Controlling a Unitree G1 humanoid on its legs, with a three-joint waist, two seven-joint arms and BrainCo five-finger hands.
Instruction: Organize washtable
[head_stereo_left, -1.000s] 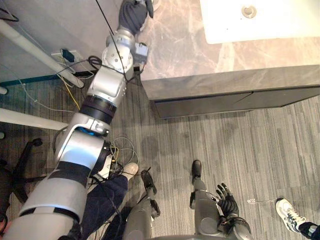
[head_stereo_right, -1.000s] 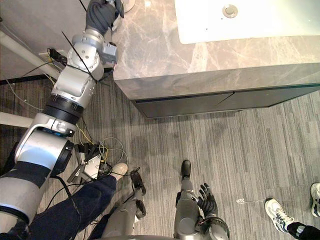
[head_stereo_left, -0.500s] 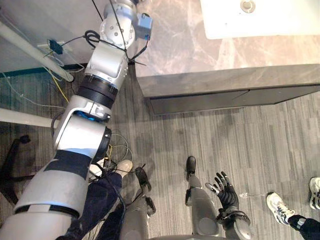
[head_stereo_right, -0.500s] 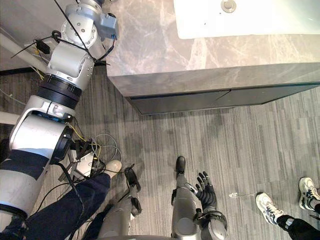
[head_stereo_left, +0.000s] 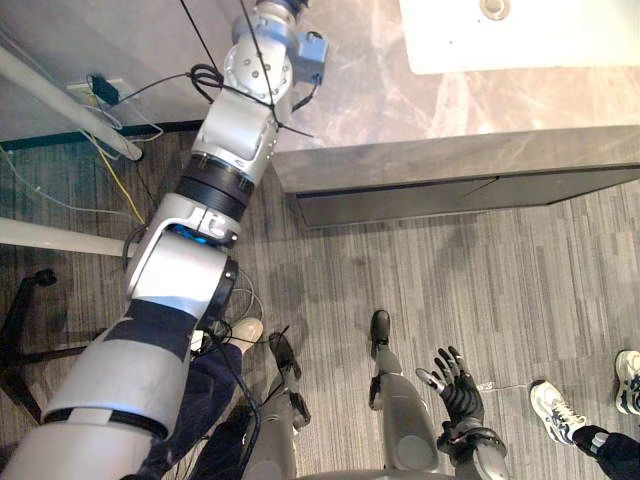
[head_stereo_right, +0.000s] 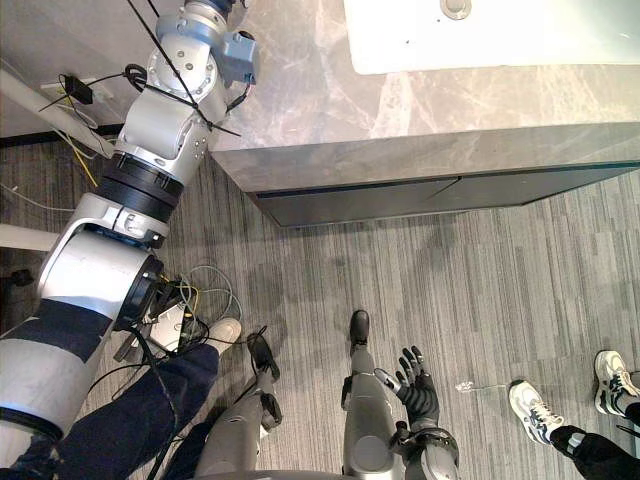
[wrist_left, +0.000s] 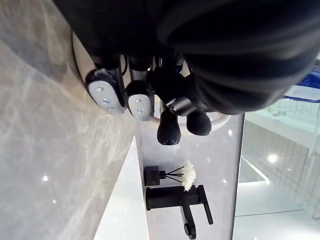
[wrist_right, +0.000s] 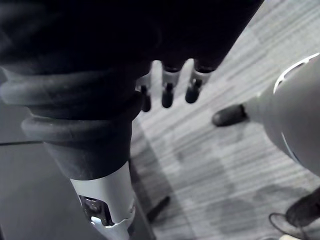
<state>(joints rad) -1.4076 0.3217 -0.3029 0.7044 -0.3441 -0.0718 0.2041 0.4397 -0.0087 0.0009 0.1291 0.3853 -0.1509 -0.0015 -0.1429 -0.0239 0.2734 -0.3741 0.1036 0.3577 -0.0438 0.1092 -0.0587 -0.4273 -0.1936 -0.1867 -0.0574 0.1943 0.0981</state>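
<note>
On the left, our silver-grey left arm (head_stereo_left: 215, 190) has stretched further over the left end of the grey marble washtable counter (head_stereo_left: 400, 110) than a second ago, carrying the left hand (wrist_left: 140, 102) deeper onto it. The wrist view puts that hand right over a white round-rimmed object (wrist_left: 79, 62) lying on the counter's left end, to the left of the white rectangular basin (head_stereo_left: 520, 40) and the black tap (wrist_left: 175, 197). We cannot tell whether the hand grips the object or merely covers it, nor whether it already holds anything. We judge the reach nearly finished. Far right, low above the grey striped floor (head_stereo_left: 480, 280), the right hand (head_stereo_left: 458, 380) stays idle, spread open and empty.
</note>
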